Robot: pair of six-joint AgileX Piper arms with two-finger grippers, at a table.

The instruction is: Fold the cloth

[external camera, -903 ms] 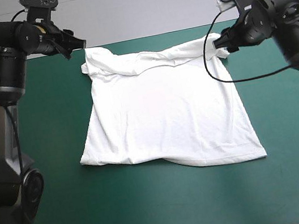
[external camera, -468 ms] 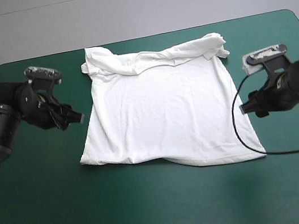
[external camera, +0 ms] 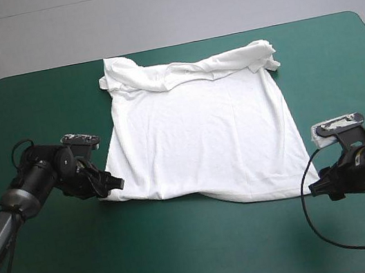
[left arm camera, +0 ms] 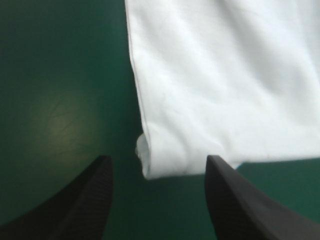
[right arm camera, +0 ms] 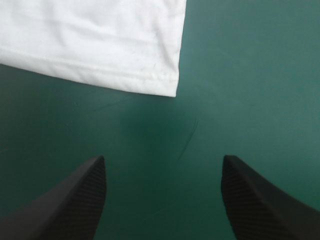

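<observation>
Both arms have come down from the far, collar end of the T-shirt to its near hem since the earlier frames. They were raised by the bunched far edge; now they sit low over the teal-green bench, one at each near corner.

T-shirt: spread flat mid-bench, unmoved. Far edge rumpled in a thick roll with the sleeves tucked in. Near hem a bit wavy, with a dip right of middle.

Left claw: spread, holding nothing. In the left wrist view the near-left hem corner lies right in the gap between the black fingers, with cloth running ahead. Lined up, not pinched yet.

Right claw: also spread and empty. In the right wrist view the near-right hem corner sits ahead of the fingers with bare bench between, so it looks short of the cloth.

Judgement: the far end looks finished and the hem grab is next, probably to lift the near edge and fold it toward the collar. The left looks ready to pinch. The right likely needs to move forward first. Risk: uneven grabs would skew the fold.
</observation>
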